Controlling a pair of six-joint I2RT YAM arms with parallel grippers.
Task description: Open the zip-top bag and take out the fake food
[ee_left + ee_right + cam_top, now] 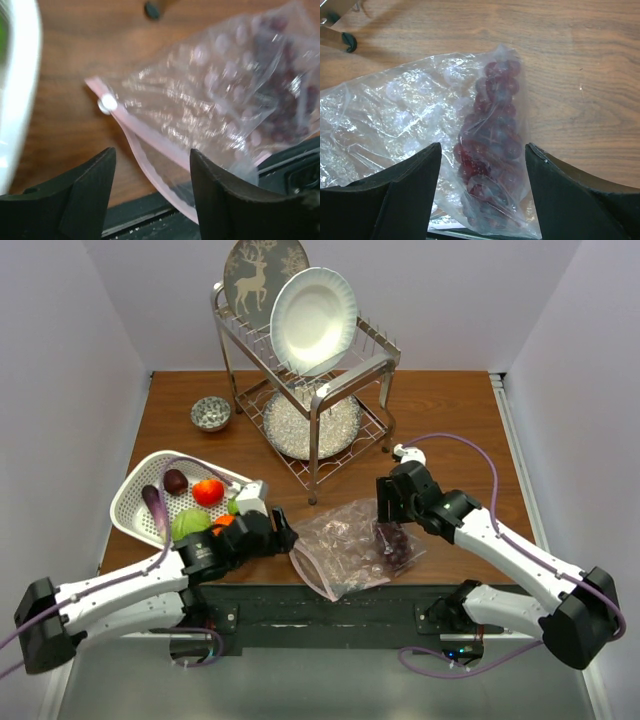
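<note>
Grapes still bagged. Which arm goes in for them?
Left, likely: left gripper sits open at the parted mouth of the zip-top bag; right gripper hangs open over its closed end, above the grapes.

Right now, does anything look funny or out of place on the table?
Yes. The zip-top bag lies crumpled with its open pink mouth poking over the near edge of the table. The purple grapes are the only food inside it; the other pieces sit in the white basket.
</note>
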